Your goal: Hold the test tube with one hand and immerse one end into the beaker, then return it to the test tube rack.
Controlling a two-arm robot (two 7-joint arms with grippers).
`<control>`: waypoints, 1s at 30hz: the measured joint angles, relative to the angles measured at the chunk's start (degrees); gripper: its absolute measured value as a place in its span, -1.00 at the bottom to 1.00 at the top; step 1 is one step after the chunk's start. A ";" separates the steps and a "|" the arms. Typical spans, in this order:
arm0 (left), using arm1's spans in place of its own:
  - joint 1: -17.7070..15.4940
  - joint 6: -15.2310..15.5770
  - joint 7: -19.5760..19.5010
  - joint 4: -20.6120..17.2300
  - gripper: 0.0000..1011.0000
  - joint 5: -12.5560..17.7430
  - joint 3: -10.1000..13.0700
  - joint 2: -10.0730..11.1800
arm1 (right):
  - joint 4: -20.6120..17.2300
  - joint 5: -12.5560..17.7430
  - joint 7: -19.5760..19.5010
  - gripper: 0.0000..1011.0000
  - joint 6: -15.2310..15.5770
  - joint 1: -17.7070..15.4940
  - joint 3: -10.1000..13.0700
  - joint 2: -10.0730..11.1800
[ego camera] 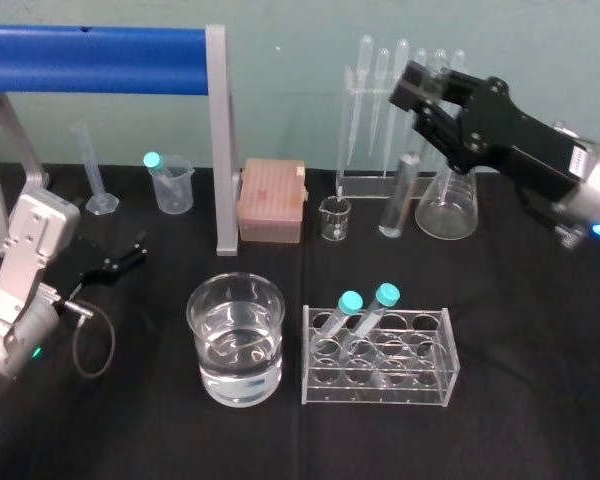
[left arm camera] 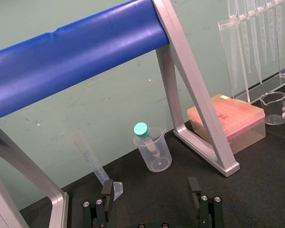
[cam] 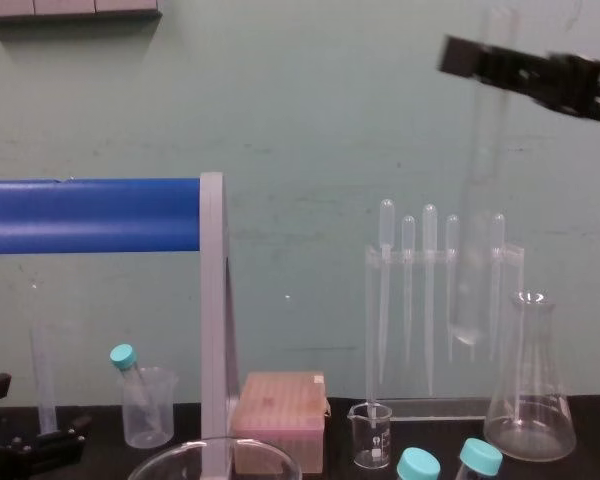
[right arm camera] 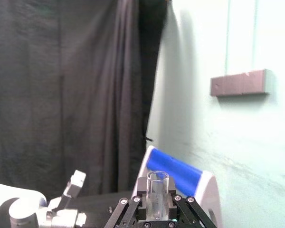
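Test tube (ego camera: 398,198) hangs upright in the air at the far right, gripped near its open top by my right end effector (ego camera: 420,108), whose fingers are clamped on the glass. Its rounded bottom is clear of the surface (ego camera: 520,330), close to the pipette stand (ego camera: 375,182). I judge this to be the carry back to the rack after the dip. Next I need to bring it near, centre it over a hole in the test tube rack, then lower it straight down and let go. The test tube rack (ego camera: 420,385) stands just right of the beaker. My left end effector (ego camera: 115,258) sits parked at the near left, fingers wide.
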 joint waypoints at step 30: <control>0.00 0.00 0.00 0.00 0.98 0.00 0.00 0.00 | 0.22 -2.36 -6.02 -0.55 6.35 -7.99 2.78 2.99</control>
